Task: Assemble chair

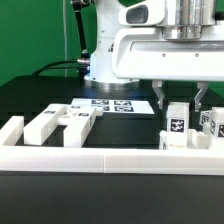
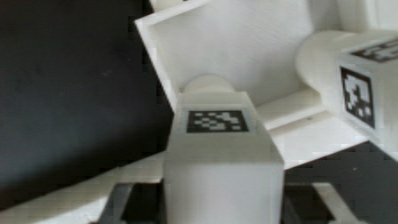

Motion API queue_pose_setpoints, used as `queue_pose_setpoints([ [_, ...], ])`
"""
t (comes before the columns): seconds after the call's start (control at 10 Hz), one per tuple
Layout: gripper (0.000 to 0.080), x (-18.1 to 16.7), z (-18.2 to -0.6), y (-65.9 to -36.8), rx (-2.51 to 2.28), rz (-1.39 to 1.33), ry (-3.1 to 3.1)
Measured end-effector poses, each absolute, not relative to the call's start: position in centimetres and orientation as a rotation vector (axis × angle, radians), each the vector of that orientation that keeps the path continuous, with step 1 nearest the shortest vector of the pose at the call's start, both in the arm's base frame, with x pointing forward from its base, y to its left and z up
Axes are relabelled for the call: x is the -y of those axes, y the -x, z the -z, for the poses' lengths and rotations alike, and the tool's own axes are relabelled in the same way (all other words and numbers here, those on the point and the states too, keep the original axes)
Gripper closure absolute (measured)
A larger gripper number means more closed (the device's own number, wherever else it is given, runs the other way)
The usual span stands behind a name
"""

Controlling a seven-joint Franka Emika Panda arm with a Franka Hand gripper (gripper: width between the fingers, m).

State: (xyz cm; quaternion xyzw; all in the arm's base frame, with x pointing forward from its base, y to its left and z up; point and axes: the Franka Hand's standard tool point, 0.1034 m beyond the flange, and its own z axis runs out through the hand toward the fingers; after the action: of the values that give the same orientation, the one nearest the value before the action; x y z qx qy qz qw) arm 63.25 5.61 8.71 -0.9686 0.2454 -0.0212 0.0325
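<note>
Jaws clenched on upright tagged chair post point(image 1: 176, 126) at 3 o'clock in exterior view, loose chair pieces point(image 1: 58, 122) at 9 on counter point(image 1: 130, 125). Only wrist view shows white slab point(image 2: 231, 50) just beyond it

No word, number or brand name can be read anywhere. The only printed signs are small square black-and-white marker tags point(image 1: 176, 126), whose blocky patterns carry no letters. In the exterior view several such tags lie side by side on the thin flat white marker board point(image 1: 80, 101). One is on the facing side of the upright matte-white plastic post point(image 1: 176, 141), and another is on the matte-white plastic block point(image 1: 212, 124) just beside it, toward the exterior view's right. The wrist view shows one tag on the post point(image 2: 222, 172) near its rounded end, and a partly cut-off one on the neighbouring white piece point(image 2: 338, 60).
</note>
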Motion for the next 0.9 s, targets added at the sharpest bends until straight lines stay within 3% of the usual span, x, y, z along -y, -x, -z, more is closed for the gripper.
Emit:
queue_pose_setpoints([
  [0.9,0.0510,-5.52,-8.58,-63.35,-1.865,0.012,2.411],
])
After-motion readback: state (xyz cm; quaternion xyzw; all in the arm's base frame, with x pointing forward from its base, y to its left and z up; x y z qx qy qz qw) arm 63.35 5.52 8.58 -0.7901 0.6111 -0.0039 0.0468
